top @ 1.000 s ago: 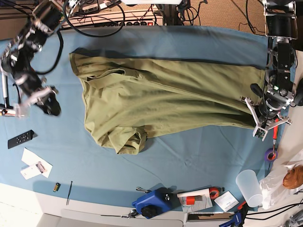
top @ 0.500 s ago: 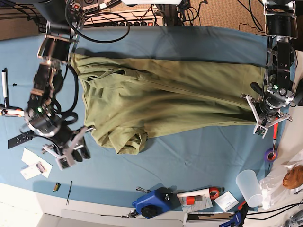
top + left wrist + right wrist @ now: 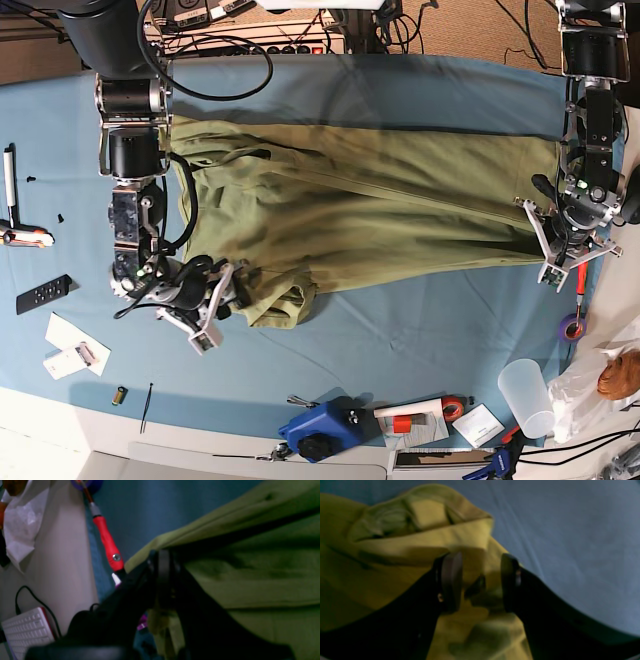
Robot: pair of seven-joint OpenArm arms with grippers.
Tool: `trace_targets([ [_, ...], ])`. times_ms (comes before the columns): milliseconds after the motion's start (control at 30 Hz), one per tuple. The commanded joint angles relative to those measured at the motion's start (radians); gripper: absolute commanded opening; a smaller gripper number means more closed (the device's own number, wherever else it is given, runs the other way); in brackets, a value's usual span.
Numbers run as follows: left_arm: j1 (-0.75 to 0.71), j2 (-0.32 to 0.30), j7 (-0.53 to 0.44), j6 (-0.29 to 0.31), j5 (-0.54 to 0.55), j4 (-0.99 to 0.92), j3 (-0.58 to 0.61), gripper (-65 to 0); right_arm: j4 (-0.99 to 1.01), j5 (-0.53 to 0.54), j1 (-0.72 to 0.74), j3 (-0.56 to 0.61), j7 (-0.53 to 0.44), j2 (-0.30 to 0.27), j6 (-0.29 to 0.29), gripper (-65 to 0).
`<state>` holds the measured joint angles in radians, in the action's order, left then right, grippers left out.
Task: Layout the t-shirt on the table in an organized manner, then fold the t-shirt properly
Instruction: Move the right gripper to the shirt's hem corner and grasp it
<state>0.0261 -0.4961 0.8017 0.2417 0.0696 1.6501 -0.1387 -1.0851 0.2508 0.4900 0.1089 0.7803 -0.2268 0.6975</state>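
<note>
The right wrist view is soft with blur, so the folds of the t-shirt (image 3: 402, 542) bunched ahead of the right gripper (image 3: 480, 580) melt together, and its fingers (image 3: 450, 580) cover the cloth beneath them. In the left wrist view the left gripper (image 3: 162, 580) is a dark shape against the shirt's hem, its grip hard to read. A red-handled tool (image 3: 107, 542) runs out past the top edge there.
</note>
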Motion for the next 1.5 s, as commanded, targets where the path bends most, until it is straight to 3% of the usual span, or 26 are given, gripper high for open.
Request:
trace_targets([
  [0, 0.018, -0.019, -0.014, -0.021, -0.012, 0.017, -0.008, -65.0, -0.016, 0.013, 0.040, -0.001, -0.036, 0.004, 0.001, -39.4],
  [167, 0.018, -0.019, -0.016, -0.019, 0.036, 0.017, -0.008, -65.0, -0.016, -0.050, 0.039, 0.000, -0.017, 0.063, 0.001, -39.4],
  [300, 0.018, -0.019, -0.016, -0.020, 0.051, 0.017, -0.008, -65.0, -0.016, -0.061, 0.039, 0.002, -0.032, 0.082, -0.044, -40.0],
  [467, 0.018, -0.019, -0.016, -0.020, 0.051, 0.017, -0.008, -65.0, -0.016, -0.069, 0.037, 0.002, 0.056, 0.082, -0.120, -65.0],
  [667, 0.018, -0.015, -0.016, -0.021, 0.105, 0.017, -0.008, -65.0, -0.026, -0.100, 0.037, 0.000, 0.090, 0.071, -0.148, -65.0],
  [967, 0.019, 0.003, -0.016, -0.021, 0.107, 0.017, -0.008, -65.0, -0.276, 0.059, 0.022, 0.000, 0.243, 0.028, -0.148, -65.0],
  [1200, 0.019, 0.003, -0.015, -0.021, 0.107, 0.017, -0.008, -65.0, -0.459, 0.081, -0.114, -0.026, 0.248, -0.043, -0.148, -65.0],
  [1400, 0.019, 0.003, -0.016, -0.021, 0.121, 0.017, -0.008, -65.0, -0.469, 0.081, -0.141, -0.102, 0.222, -0.050, -0.127, -65.0],
  [1467, 0.018, 0.003, -0.015, -0.021, 0.126, 0.017, -0.008, -65.0, -0.469, 0.082, -0.141, -0.104, 0.227, -0.050, -0.070, -53.6],
])
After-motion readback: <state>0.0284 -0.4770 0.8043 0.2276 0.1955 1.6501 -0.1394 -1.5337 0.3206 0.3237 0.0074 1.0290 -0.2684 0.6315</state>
